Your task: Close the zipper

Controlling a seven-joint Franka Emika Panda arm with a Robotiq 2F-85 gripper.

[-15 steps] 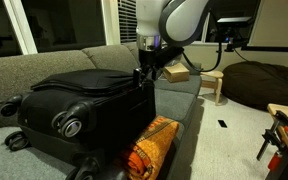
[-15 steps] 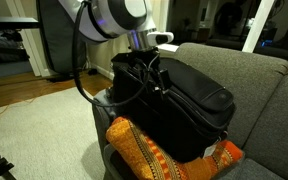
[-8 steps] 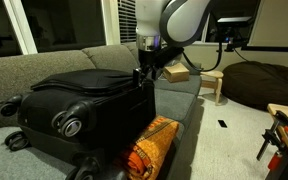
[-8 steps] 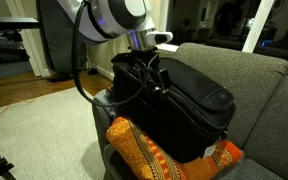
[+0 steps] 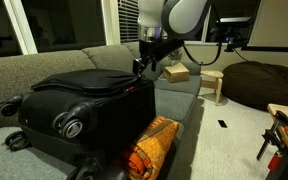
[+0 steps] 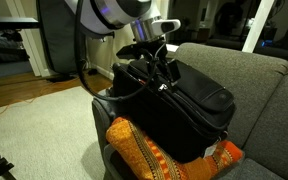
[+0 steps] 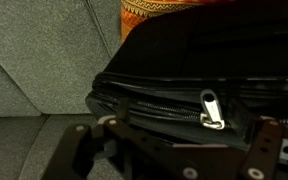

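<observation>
The gripper (image 5: 146,64) has lifted off the suitcase (image 5: 79,100) since a second ago and now hangs just above its upper corner. The jaws stand wide apart, with nothing between them. In the wrist view the zipper (image 7: 144,103) runs along the lid seam. Its silver pull tab (image 7: 212,110) sits toward 3 o'clock, clear of the jaws at 6 o'clock. The seam is cut off at the 3 o'clock edge. In the first exterior view the zipper is lost in black fabric. The orange cushion (image 5: 149,145) has not moved.
</observation>
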